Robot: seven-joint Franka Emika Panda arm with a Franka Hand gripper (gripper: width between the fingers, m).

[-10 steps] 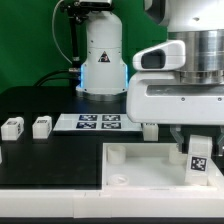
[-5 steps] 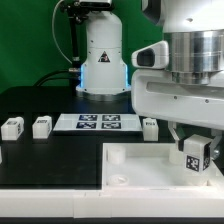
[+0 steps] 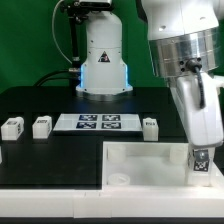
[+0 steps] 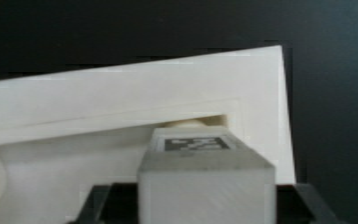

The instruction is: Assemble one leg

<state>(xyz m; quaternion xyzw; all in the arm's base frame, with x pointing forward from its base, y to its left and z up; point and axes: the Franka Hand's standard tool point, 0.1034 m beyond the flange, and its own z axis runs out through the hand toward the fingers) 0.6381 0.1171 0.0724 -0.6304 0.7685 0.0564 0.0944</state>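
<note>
My gripper [image 3: 200, 150] is shut on a leg [image 3: 201, 161], a small white peg with a black-and-white tag. It holds the leg at the near corner of the white tabletop panel [image 3: 145, 160] on the exterior view's right. In the wrist view the leg [image 4: 208, 175] fills the space between the dark fingers [image 4: 114, 200], just in front of a round corner socket [image 4: 190, 123] of the panel [image 4: 105, 105]. Whether the leg touches the panel is hidden. Three more legs [image 3: 12, 127] [image 3: 41, 126] [image 3: 150, 126] stand on the black table.
The marker board [image 3: 95, 122] lies behind the panel, between the loose legs. The robot base [image 3: 102, 60] stands at the back. The panel's raised rim [image 3: 115, 152] runs along its edge on the exterior view's left.
The wrist has turned and the wide wrist body has swung round out of the way. The held leg is still at the panel's corner on the exterior view's right.
</note>
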